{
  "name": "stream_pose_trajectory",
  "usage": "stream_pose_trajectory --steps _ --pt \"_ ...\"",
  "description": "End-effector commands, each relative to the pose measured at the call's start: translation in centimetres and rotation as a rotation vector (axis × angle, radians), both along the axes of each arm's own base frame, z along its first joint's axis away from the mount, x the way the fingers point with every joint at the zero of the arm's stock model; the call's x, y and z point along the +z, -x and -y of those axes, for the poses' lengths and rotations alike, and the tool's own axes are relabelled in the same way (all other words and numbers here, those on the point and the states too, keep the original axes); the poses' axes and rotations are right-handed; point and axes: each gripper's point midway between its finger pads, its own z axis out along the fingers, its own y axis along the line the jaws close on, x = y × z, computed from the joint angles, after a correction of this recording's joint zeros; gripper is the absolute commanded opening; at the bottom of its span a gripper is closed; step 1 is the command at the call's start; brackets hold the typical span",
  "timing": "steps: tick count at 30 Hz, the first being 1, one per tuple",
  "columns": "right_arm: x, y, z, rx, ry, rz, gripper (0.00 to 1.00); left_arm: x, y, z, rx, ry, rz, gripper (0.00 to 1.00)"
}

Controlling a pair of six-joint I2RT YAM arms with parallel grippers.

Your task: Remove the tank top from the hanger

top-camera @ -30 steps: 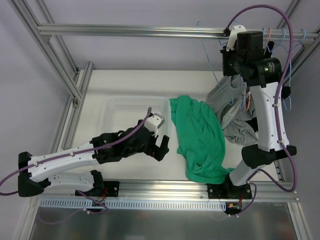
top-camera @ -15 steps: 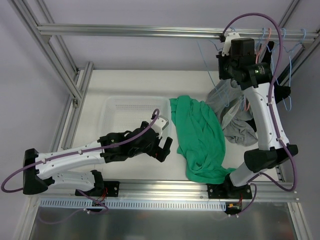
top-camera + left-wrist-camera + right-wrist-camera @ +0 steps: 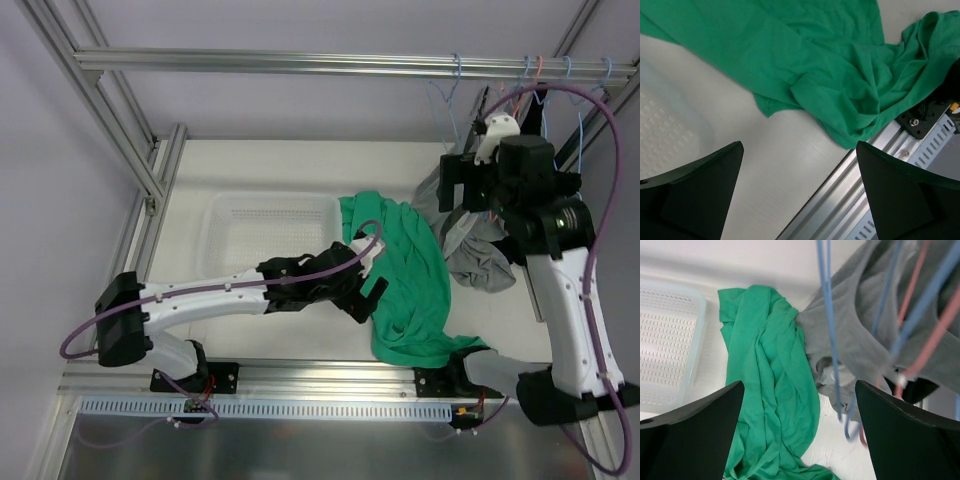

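A green tank top (image 3: 400, 270) lies crumpled on the table, free of any hanger (image 3: 770, 390). An empty blue wire hanger (image 3: 452, 95) hangs from the back rail, seen close in the right wrist view (image 3: 826, 315). My right gripper (image 3: 458, 185) stands open in the air just below and beside it, holding nothing (image 3: 799, 385). Over the tank top's near left edge (image 3: 830, 65), my left gripper (image 3: 368, 292) is open and empty (image 3: 799, 145).
A grey garment (image 3: 470, 255) hangs from more blue and pink hangers (image 3: 935, 335) at the right. A white perforated basket (image 3: 225, 215) sits left of the green cloth. The aluminium frame rail (image 3: 850, 200) runs along the table's near edge.
My right gripper has opened, let go of the blue hanger at the rail and drawn back towards me. My left arm has swung right, from the basket to the green tank top.
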Motion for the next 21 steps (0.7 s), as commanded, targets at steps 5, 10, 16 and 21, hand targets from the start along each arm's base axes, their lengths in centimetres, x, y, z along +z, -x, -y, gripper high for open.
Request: stream_pose_trajectory --steps 5,10,16,21 --pt "3.1 7.5 3.6 -0.105 -0.060 0.207 1.00 -3.5 -1.9 8.9 -0.096 0.001 -0.022 0.99" --pt "4.6 12.2 3.9 -0.043 -0.111 0.311 0.99 -8.2 -3.1 11.7 -0.057 -0.064 -0.062 0.99" --pt "4.9 15.4 2.8 0.078 -0.147 0.362 0.99 -16.1 -2.5 11.5 -0.014 -0.189 -0.156 0.98" --pt "5.6 16.8 1.6 0.175 -0.172 0.435 0.99 -17.8 -1.3 10.5 0.018 -0.252 -0.136 0.09"
